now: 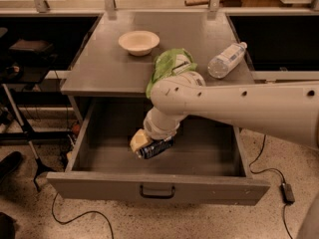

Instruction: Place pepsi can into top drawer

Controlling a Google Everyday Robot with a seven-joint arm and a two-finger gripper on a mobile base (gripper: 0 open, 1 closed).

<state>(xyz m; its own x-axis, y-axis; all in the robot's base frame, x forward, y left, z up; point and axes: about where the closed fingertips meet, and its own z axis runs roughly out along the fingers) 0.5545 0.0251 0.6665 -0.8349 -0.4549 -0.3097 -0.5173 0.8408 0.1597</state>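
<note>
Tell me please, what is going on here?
The robot's arm reaches into the open drawer. Its gripper is releasing the can, tilted on its side, low over the drawer floor. On the cabinet top lie a bowl, a green bag and a bottle.
</note>
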